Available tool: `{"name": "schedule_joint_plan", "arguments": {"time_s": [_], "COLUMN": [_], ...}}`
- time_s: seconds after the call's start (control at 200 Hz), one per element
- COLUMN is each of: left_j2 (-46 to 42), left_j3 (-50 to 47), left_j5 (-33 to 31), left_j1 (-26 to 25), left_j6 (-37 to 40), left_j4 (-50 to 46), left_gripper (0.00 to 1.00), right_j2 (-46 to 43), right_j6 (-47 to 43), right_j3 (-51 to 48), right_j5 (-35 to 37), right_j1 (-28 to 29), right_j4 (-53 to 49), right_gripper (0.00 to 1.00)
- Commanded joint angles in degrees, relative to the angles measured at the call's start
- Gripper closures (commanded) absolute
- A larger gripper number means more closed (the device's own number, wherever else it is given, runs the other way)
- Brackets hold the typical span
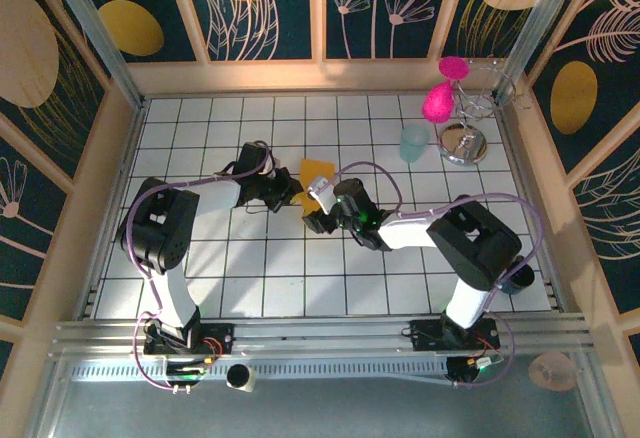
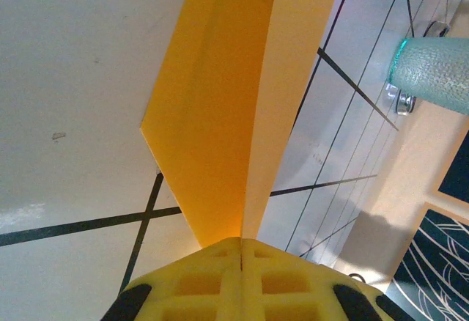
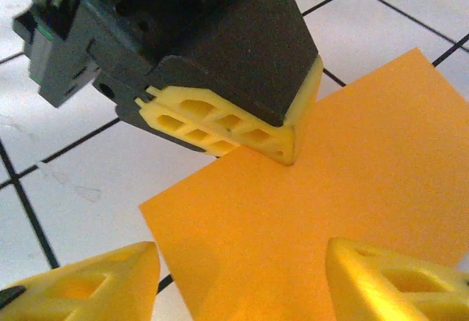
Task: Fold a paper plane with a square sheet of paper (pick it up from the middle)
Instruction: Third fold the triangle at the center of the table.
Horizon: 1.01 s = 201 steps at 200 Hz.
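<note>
Square sheet of paper (image 1: pixel 318 171): orange-yellow, plain, located near the middle of the white-tiled tabletop (image 1: pixel 250 268), between the two arms' hands.

Left hand (image 2: pixel 240 244): fingers (image 2: pixel 198 284) pressed together, with an edge of the sheet pinched between the tips. In the left wrist view the sheet extends away from this pinch in two faces, one darker and one paler, meeting along a straight line that runs out from the fingertips. In the right wrist view the same hand's yellow tips (image 3: pixel 286 152) bear on the sheet's upper surface near one edge.

Right hand (image 3: pixel 242 256): fingers (image 3: pixel 95 284) spread well apart, one to each side above the near part of the sheet. Nothing is gripped between them. Whether the tips touch the paper cannot be told.

Pale teal cup (image 1: pixel 414 143): upright on the tabletop, far right, well apart from the sheet.
</note>
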Motion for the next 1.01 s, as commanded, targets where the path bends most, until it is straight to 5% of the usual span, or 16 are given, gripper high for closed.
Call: {"name": "schedule_joint_plan", "arguments": {"time_s": [0.0,0.295,1.001], "left_j2": [-1.3,-1.3,-0.4], "left_j3": [-0.5,-0.4,-0.1], "left_j5": [-0.3,-0.1,-0.3], "left_j1": [0.4,0.4,0.5], "left_j6": [-0.9,-0.9,-0.5], "left_j4": [0.1,0.1,-0.5], "left_gripper": [0.95,0.95,0.93], "right_j2": [1.6,0.9,-1.3], "right_j6": [-4.6,-7.3,-12.1], "right_j3": [-0.5,-1.1,-2.7], "right_j5": [3.2,4.3,7.9], "right_j1": [0.2,0.2,3.2], "right_j4": [4.7,7.9,7.0], "right_gripper": [0.43,0.57,0.61]}}
